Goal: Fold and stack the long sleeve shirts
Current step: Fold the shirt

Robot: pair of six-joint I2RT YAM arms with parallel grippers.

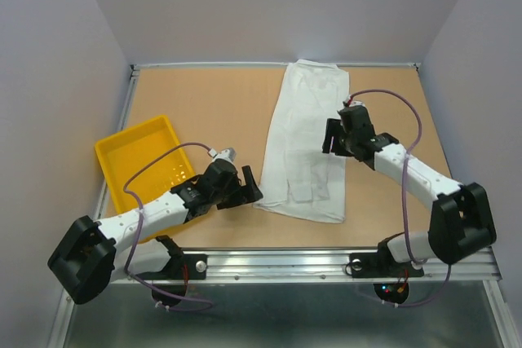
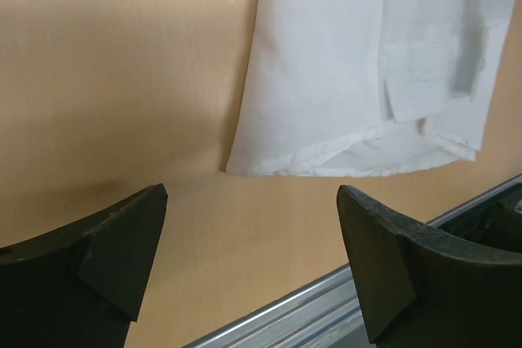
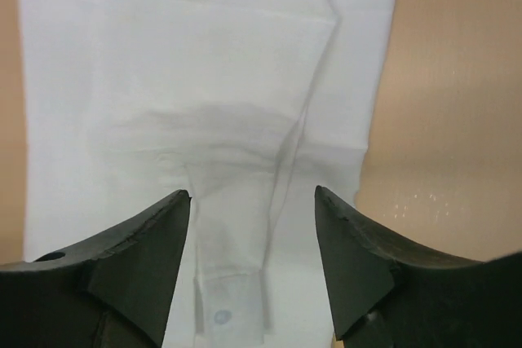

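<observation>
From above, the yellow rectangular plastic tray [image 1: 139, 160] is sitting at the left of the tan wooden tabletop [image 1: 204, 103], showing only its own glossy floor, while the left arm is crossing its near right corner. The plain white thin-fabric long sleeve shirt [image 1: 306, 144] is lying well apart from the tray, right of centre, folded into a long narrow strip running from the far edge toward the arms. The left gripper [image 1: 247, 187] is hovering just beside its near left corner; the right gripper [image 1: 333, 140] is hanging over its right edge. Through the left wrist camera, the left gripper [image 2: 249, 201] is gaping wide with nothing between its fingers, the shirt's hem [image 2: 326, 63] lying beyond on bare table and a silver metal rail [image 2: 326, 295] running below. Through the right wrist camera, the right gripper [image 3: 253, 197] is standing parted – gripping nothing – above the shirt [image 3: 188, 79], a buttoned sleeve cuff [image 3: 224, 311] showing between the fingers.
</observation>
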